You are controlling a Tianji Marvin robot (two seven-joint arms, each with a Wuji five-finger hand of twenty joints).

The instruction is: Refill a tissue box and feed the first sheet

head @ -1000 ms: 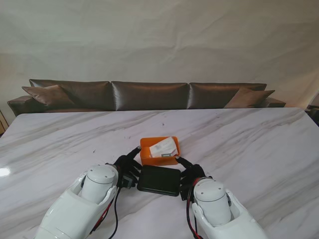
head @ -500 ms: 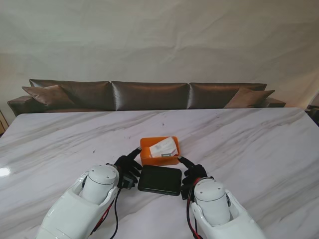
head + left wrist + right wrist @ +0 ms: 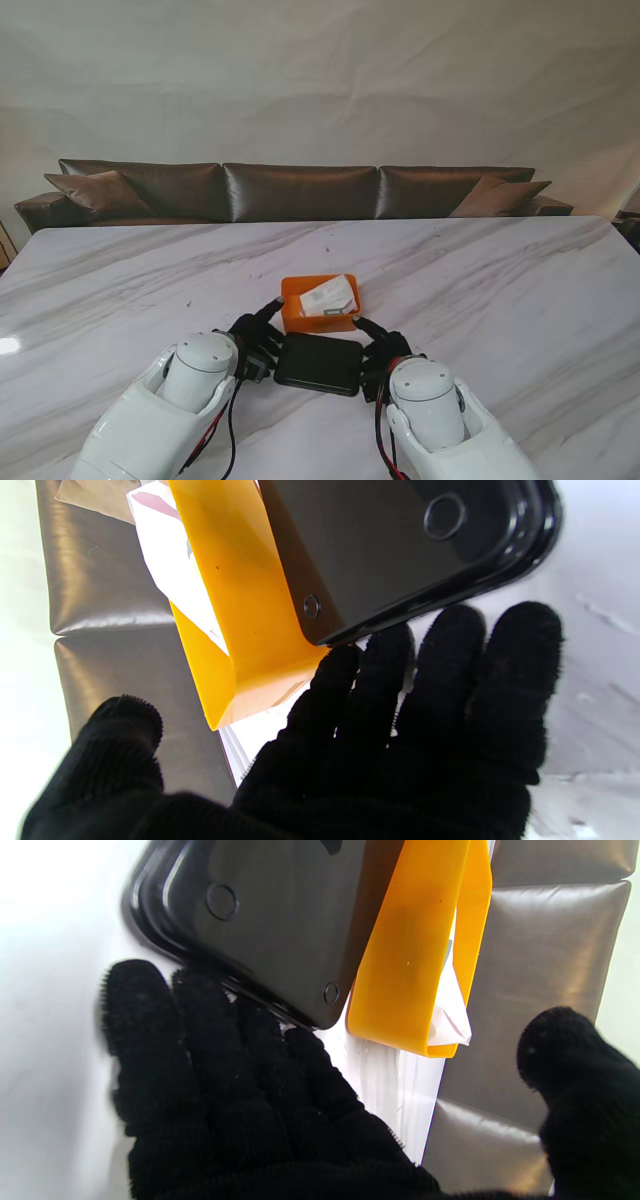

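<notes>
Just between both hands [image 3: 258, 337] lies the black lid [image 3: 320, 363].

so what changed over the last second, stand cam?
Very little. The black lid shifted slightly toward the left hand between the two hands; the left hand moved slightly. Both hands flank the lid, fingers at its edges; a firm grip cannot be confirmed. The orange tissue box with the tissue pack in it stayed put on the marble table.
</notes>
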